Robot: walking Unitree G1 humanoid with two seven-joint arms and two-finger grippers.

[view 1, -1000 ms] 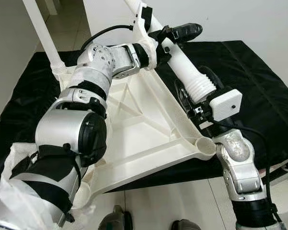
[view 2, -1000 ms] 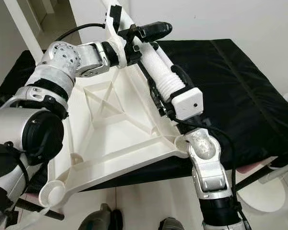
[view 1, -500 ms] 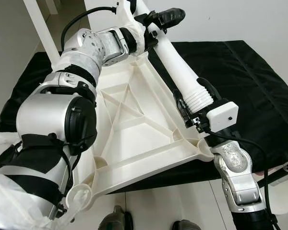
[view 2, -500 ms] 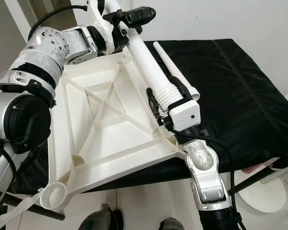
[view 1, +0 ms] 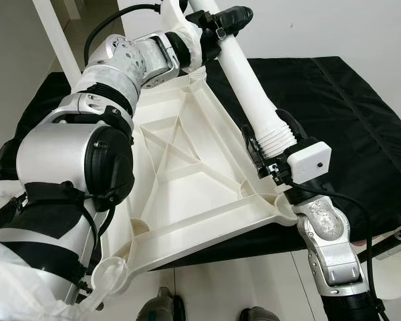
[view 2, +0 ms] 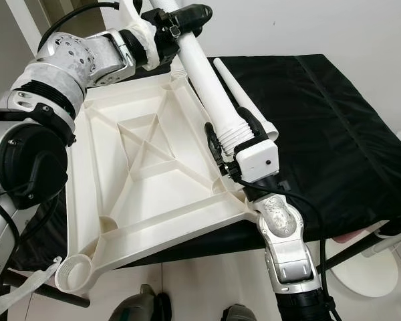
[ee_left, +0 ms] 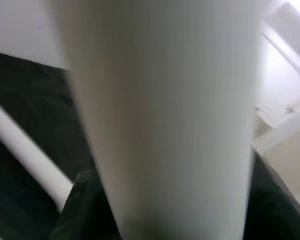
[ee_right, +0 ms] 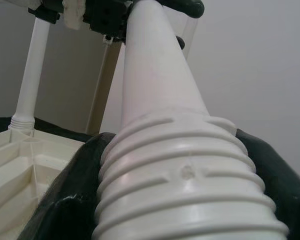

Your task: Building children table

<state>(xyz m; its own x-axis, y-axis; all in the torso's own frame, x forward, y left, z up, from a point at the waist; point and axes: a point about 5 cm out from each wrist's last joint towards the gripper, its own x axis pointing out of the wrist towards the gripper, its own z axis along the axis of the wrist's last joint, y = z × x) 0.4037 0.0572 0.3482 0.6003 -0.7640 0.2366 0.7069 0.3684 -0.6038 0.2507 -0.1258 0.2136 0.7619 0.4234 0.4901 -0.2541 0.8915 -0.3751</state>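
Two legs (view 1: 53,40) already stand in the tabletop (view 2: 147,167), at the far corners. Left gripper (view 1: 217,20) and right gripper (view 1: 267,144) both clamp a 3rd leg (view 1: 250,87), centre; not screwed in yet, near corners w/o legs.

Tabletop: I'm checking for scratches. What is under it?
The white tabletop lies upside down on a black cloth. Whatever supports the cloth is covered. A spare leg lies beside it.

No text, label, brand, number or sign can be read anywhere in these pictures.
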